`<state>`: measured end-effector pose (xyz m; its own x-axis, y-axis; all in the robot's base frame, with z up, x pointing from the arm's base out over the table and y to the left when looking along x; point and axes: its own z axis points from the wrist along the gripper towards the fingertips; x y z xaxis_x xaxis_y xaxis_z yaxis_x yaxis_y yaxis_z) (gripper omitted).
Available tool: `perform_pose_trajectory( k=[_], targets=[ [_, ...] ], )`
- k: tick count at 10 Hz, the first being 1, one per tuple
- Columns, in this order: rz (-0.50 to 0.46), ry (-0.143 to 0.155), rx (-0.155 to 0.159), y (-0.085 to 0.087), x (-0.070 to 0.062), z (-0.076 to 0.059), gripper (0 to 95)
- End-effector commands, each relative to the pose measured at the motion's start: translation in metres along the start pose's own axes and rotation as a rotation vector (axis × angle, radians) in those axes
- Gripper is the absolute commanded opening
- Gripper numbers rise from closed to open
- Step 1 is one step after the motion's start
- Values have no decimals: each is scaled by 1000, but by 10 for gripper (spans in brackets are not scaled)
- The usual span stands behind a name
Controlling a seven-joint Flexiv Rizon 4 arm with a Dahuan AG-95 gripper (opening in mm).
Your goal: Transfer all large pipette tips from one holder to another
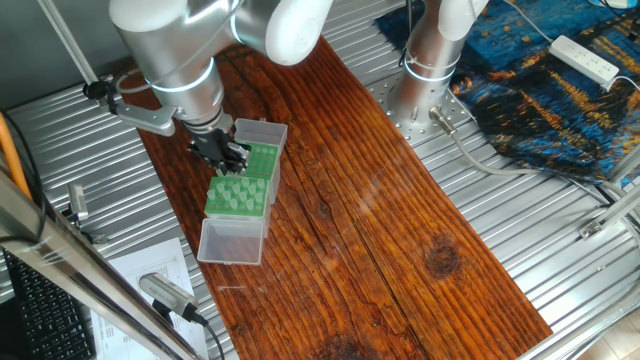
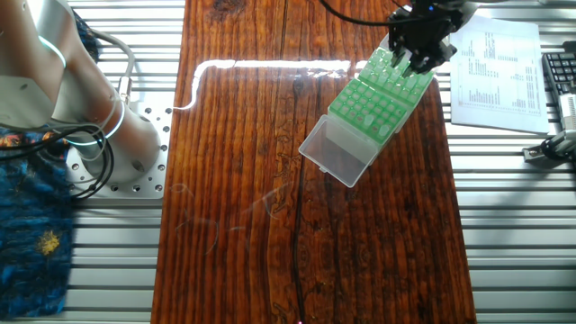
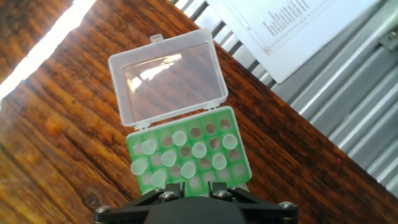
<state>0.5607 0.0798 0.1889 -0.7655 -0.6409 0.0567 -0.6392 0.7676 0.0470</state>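
Wooden table (image 1: pixel 400 230), gripper (image 1: pixel 228 158) over rack (image 1: pixel 243 185).

In the hand view, the gripper (image 3: pixel 189 198) is cut off by the bottom edge, but its fingertips are shown, a small gap apart. The near row of the rack (image 3: pixel 239 163) is hidden behind it. In both fixed views, the far end of the rack is covered by the gripper, and the tips (image 1: pixel 238 195) are small. The paper (image 2: pixel 499 72) print is too small to be read.
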Motion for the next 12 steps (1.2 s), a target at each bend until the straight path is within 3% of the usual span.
perform_pose_trajectory(
  k=[1, 3, 6, 12],
  targets=[
    [34, -16, 4, -7, -2, 0, 190],
    [54, -14, 3, -20, -9, -6, 190],
    [132, -53, -8, -27, -12, 1, 190],
    [194, -48, -6, -32, -19, 7, 190]
  ],
)
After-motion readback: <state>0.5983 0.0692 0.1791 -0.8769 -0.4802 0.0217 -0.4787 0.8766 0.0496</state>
